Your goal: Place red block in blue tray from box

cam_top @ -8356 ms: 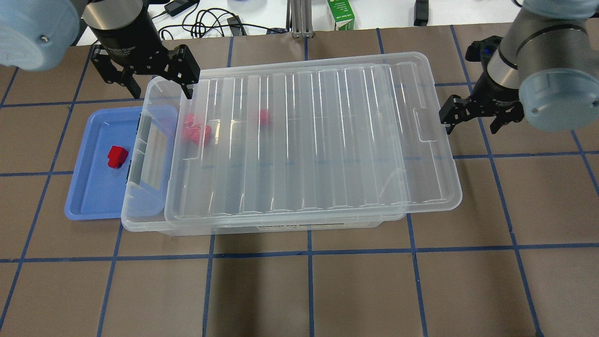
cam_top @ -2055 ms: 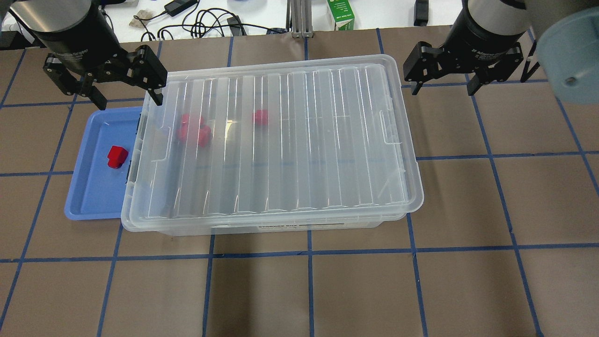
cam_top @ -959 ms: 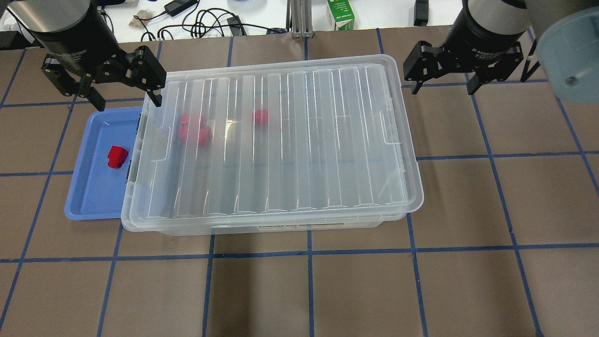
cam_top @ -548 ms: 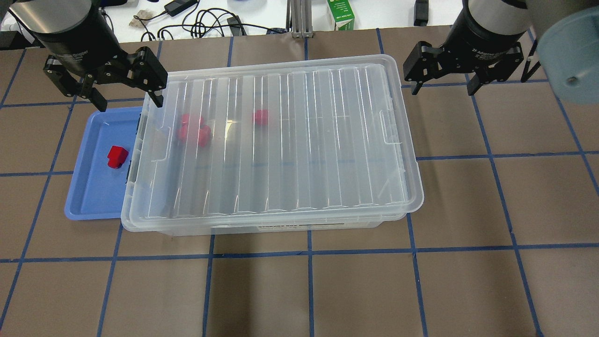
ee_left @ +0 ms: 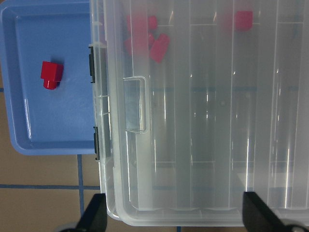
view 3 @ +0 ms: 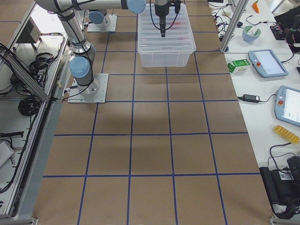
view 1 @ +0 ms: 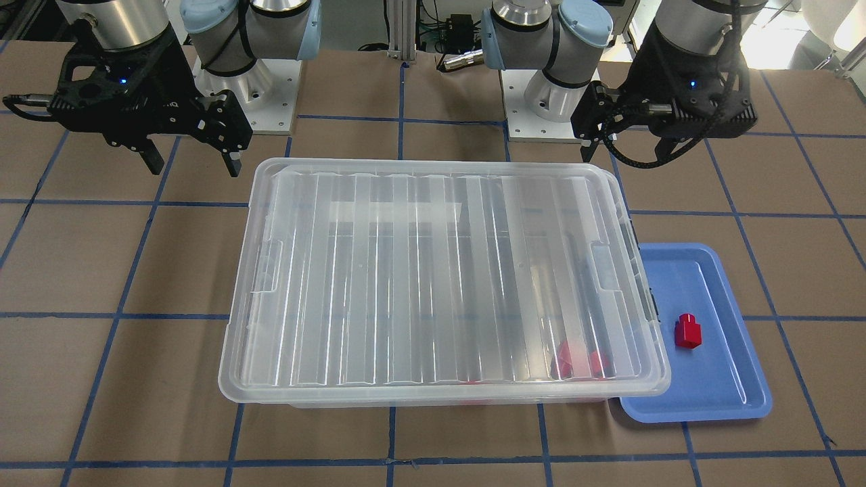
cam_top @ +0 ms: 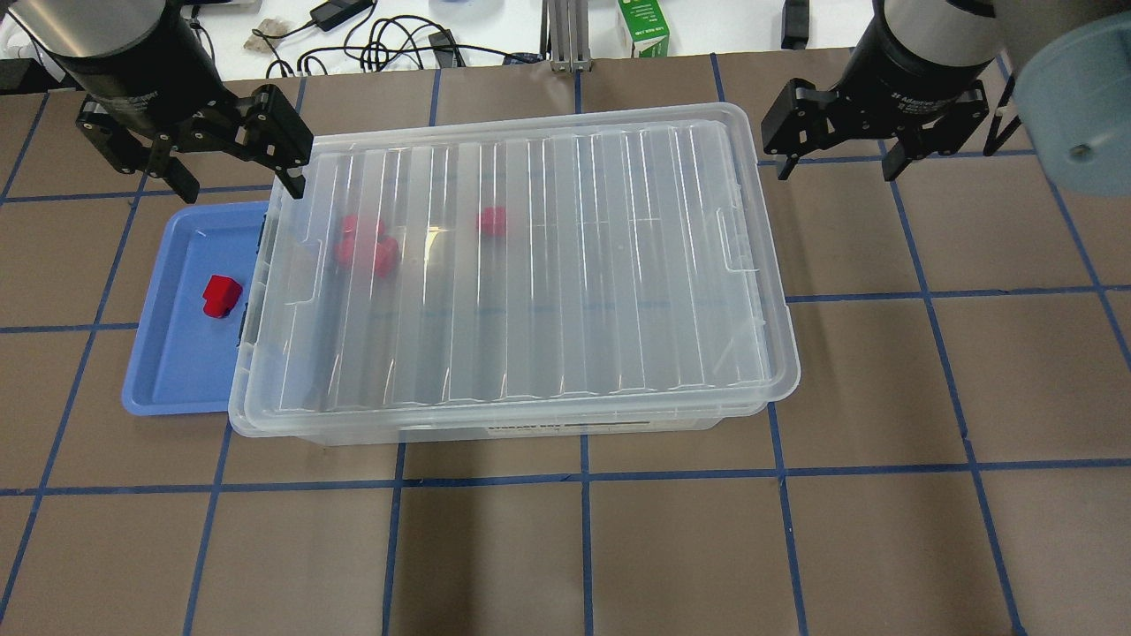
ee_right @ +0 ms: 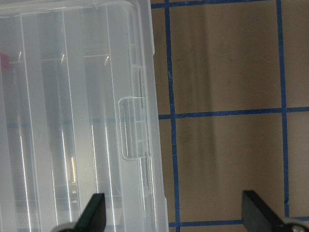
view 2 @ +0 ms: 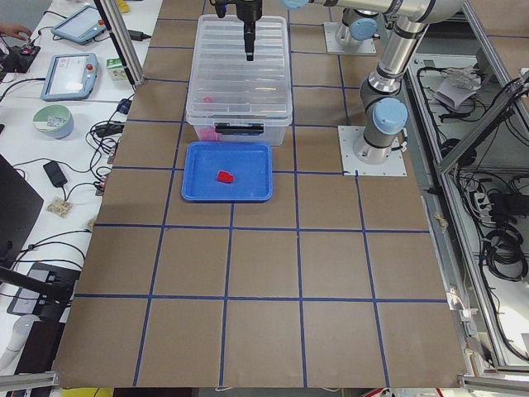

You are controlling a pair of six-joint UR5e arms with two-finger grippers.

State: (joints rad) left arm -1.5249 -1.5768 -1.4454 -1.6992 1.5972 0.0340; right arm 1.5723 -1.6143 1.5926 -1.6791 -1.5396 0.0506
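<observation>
Left hand (cam_top: 237, 181): fingers spread wide, nothing held. It is poised above the worktop (cam_top: 671, 548) at the far left corner of the box (cam_top: 530, 426), just past the far rim of the blue tray (cam_top: 177, 371).

Right hand (cam_top: 838, 163): fingers likewise spread, nothing held. It is positioned off the far right corner of the box, over bare worktop.

Red block (cam_top: 221, 295): it is lying in the blue tray, near the tray's middle and apart from its rim.

Blue tray: it is set flat on the worktop, close against the left end of the box.

Box: it is covered by a ribbed clear lid (cam_top: 548, 265), seated squarely.

Further red blocks (cam_top: 367, 247): a cluster is seen through the lid, near the left end. One more (cam_top: 492, 221) is noted apart from it, toward the centre.
</observation>
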